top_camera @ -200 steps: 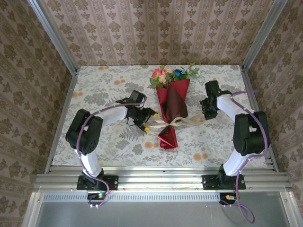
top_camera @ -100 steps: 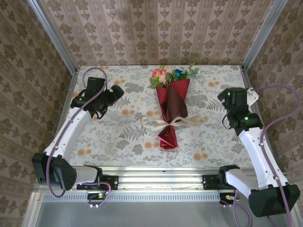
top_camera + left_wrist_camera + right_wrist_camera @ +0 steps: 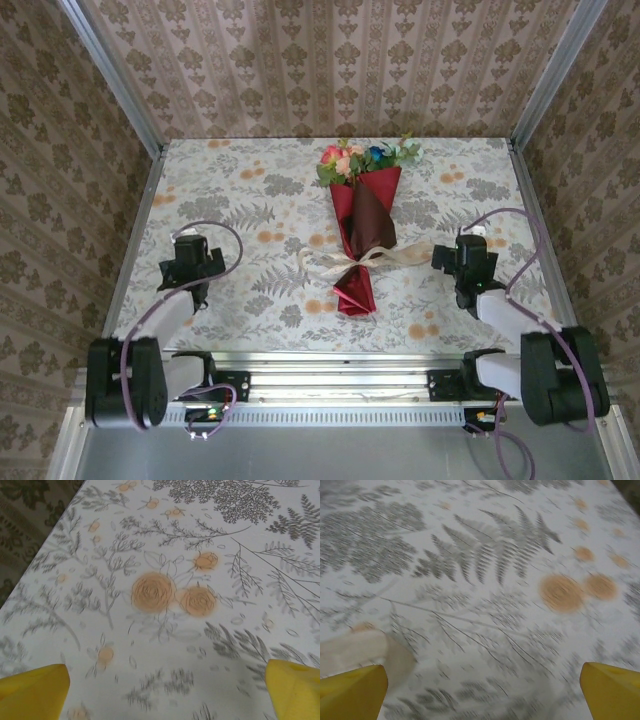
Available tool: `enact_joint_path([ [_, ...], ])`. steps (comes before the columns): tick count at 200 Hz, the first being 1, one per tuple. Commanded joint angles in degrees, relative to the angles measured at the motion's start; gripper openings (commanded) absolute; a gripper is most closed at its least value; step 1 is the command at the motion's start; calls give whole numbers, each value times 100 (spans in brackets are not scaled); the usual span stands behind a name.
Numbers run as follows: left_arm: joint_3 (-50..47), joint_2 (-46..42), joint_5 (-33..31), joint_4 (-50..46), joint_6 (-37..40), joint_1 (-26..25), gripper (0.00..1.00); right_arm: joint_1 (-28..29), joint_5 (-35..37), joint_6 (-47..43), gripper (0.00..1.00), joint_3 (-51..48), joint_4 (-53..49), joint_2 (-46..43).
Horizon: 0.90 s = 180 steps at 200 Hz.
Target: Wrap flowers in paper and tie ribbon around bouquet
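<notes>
The bouquet (image 3: 362,225) lies in the middle of the table, heads toward the back. Its flowers (image 3: 360,160) stick out of a red and maroon paper (image 3: 368,215) cone. A cream ribbon (image 3: 365,258) is tied round the cone's narrow part, its ends spread to both sides. My left gripper (image 3: 190,250) sits far to the left of it, open, yellow fingertips (image 3: 32,692) wide apart over bare cloth. My right gripper (image 3: 466,252) sits just right of the ribbon's end, open and holding nothing. A ribbon end (image 3: 365,647) lies by its left fingertip (image 3: 350,692).
A floral tablecloth (image 3: 240,190) covers the table. Patterned walls and metal posts (image 3: 110,80) close in the back and both sides. A metal rail (image 3: 340,365) runs along the near edge. The table's left edge (image 3: 47,535) shows in the left wrist view.
Both arms left the bouquet's sides, swung outward, then folded back low toward the near edge. Both pairs of jaws opened wider. The bouquet has not moved.
</notes>
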Motion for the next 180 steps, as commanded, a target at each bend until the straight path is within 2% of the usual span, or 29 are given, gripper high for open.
enact_joint_path([
  [1, 167, 651, 445, 1924, 872, 195, 100, -179, -696, -486, 100, 306, 1875, 622],
  [18, 247, 1183, 822, 2837, 430, 402, 100, -410, -1001, -202, 100, 522, 2256, 1151],
  [23, 271, 1369, 1091, 3105, 523, 475, 100, -459, -1105, -178, 100, 574, 2367, 1366],
  [33, 353, 1654, 1164, 3315, 577, 505, 100, -454, -1231, -247, 100, 669, 2306, 1513],
  [39, 451, 1641, 1222, 3025, 539, 505, 100, -410, -1332, -324, 100, 677, 2300, 1525],
  [58, -17, 1599, 1483, 3880, 819, 366, 100, -356, -1475, -451, 100, 24, 3763, 1835],
  [66, -482, 1784, 1402, 4877, 935, 230, 100, -358, -1373, -424, 100, -263, 4467, 1952],
  [75, -997, 2382, 1364, 6657, 1120, 164, 100, -362, -1222, -369, 100, -339, 4391, 1823],
  [78, -1100, 2454, 1371, 6915, 1108, 161, 100, -358, -1174, -351, 100, -331, 4332, 1797],
  [90, -981, 2070, 1244, 6039, 882, 196, 100, -352, -1119, -335, 100, -217, 4260, 1881],
  [104, -472, 2188, 1324, 5350, 906, 280, 100, -254, -905, -385, 100, 192, 3424, 1885],
  [113, -144, 2081, 1411, 4538, 910, 257, 100, -103, -710, -503, 100, 282, 3384, 1927],
  [124, -207, 2178, 1353, 4878, 1014, 213, 100, -97, -715, -505, 100, 268, 3400, 1921],
  [134, -187, 2112, 1364, 4691, 950, 213, 100, -94, -714, -511, 100, 246, 3415, 1902],
  [180, -258, 2140, 1302, 4902, 974, 213, 100, -85, -720, -528, 100, 228, 3450, 1896],
])
